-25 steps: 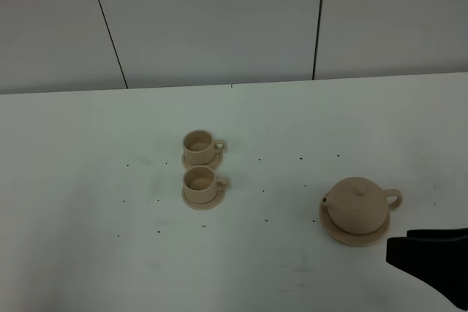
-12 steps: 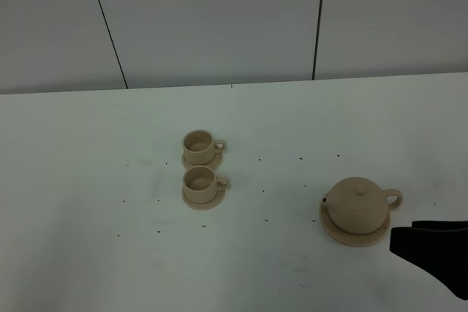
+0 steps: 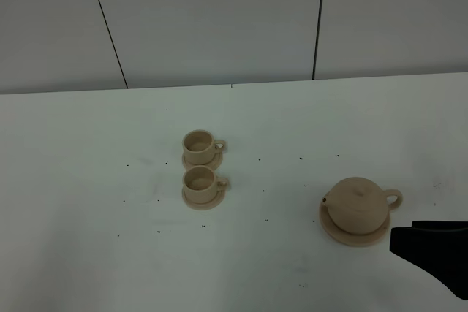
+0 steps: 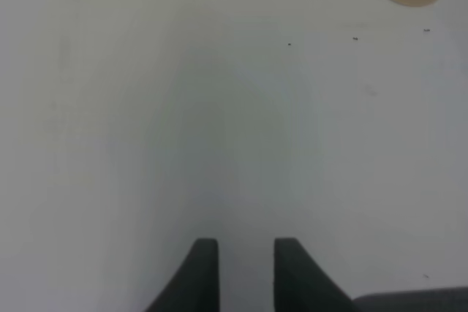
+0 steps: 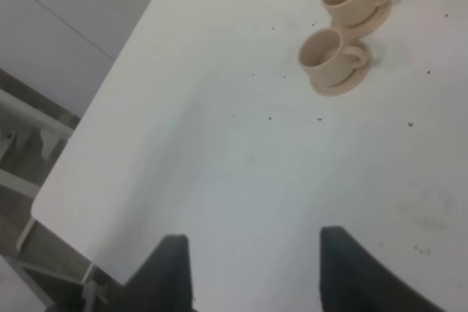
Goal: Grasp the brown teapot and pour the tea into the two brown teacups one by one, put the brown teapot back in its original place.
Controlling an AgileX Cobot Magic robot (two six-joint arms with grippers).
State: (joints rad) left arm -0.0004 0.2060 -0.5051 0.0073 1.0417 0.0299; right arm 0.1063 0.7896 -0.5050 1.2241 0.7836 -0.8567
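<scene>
Presently, the squat round tan-beige matte teapot (image 3: 358, 206) with a knobbed lid sits upright on its wide flat tan saucer (image 3: 338, 234), toward the right edge of the white table (image 3: 88, 180) and nearer the front edge than the back. Its short spout points toward the middle of the table and its loop handle toward the right edge. Nothing touches it.

Two small tan-beige teacups stand near the middle of the table, well apart from the teapot. Each rests on its own small matching saucer, and they line up from front to back. The front teacup (image 3: 199, 178) sits on the front saucer (image 3: 205, 202), and just behind it the back teacup (image 3: 197, 142) sits on the back saucer (image 3: 213, 159). Both little handles point toward the right edge. Small dark specks dot the table around them.

The black right gripper (image 5: 254, 235) hangs over the table close to the front right corner, just beside the teapot's saucer but apart from it. Its jaws stand wide apart with nothing between them.

The dark left gripper (image 4: 246, 242) shows only in its own wrist view, over bare table. Its jaws are parted by a narrow gap and hold nothing. One tan saucer with a cup shows at the rim of that view; I cannot tell which cup it is.
</scene>
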